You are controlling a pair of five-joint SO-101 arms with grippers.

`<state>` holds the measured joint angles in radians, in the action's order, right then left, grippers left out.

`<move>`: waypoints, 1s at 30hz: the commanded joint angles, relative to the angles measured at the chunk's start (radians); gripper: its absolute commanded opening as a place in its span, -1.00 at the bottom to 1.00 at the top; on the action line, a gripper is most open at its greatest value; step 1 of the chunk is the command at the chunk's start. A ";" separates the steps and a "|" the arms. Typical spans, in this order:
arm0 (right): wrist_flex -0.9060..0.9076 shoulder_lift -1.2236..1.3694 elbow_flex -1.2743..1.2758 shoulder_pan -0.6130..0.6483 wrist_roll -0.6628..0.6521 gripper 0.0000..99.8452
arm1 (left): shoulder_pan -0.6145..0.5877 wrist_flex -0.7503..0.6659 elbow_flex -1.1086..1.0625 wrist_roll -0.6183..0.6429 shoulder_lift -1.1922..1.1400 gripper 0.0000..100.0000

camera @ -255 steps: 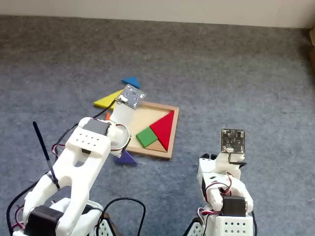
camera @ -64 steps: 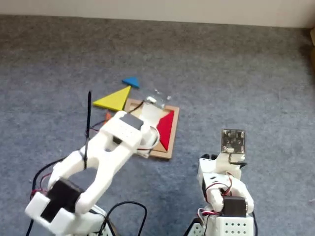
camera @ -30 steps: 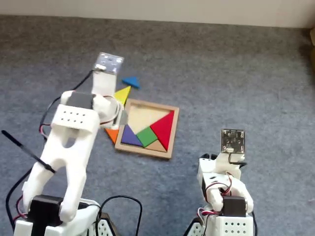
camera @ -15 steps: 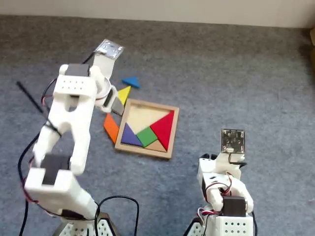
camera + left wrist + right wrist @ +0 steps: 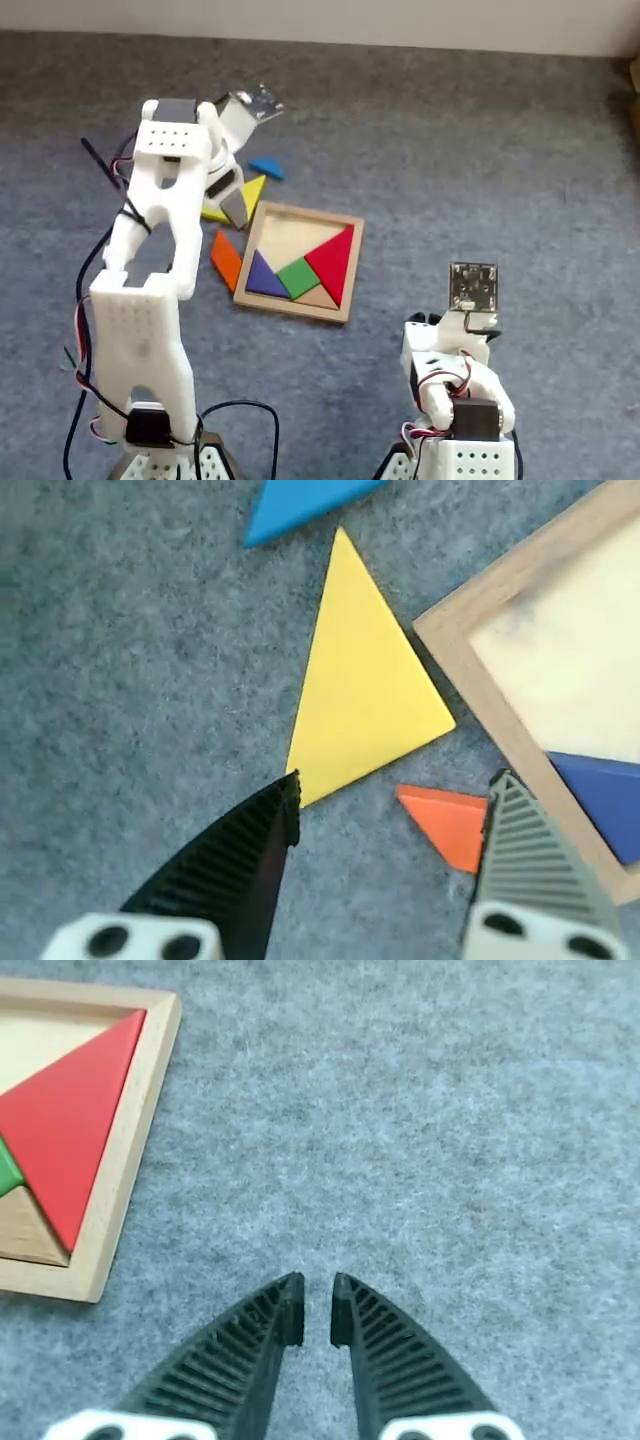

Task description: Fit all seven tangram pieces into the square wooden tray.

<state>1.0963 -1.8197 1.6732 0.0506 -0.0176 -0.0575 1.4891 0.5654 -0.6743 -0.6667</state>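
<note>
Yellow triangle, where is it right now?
In the high view the yellow triangle lies on the carpet by the far left corner of the tray, between the blue triangle and the orange piece, under the left gripper.

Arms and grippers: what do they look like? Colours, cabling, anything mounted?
The left arm and right arm have white shells with small holes and black motors. Black cables trail off the left arm. The left gripper has one black ribbed finger and one grey finger; the right gripper has two black. A square board tops the right wrist.
</note>
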 commanded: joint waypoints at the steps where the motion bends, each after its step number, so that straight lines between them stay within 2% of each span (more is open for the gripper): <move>1: -0.002 -0.015 0.091 -0.022 -0.011 -0.87 | -0.010 0.008 0.099 -0.058 -0.056 -0.40; 20: -0.002 -0.015 0.091 -0.022 -0.011 -0.87 | -0.008 0.011 0.469 -0.055 -0.453 -0.42; 24: -0.002 -0.015 0.091 -0.022 -0.011 -0.87 | -0.007 0.071 0.538 -0.055 -0.464 -0.58; 30: -0.002 -0.015 0.091 -0.022 -0.011 -0.87 | -0.005 0.209 0.680 -0.055 -0.466 -0.67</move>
<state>1.0963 -1.8197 1.6732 0.0506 -0.0176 -0.0499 1.6456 1.1362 -0.7265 -1.1362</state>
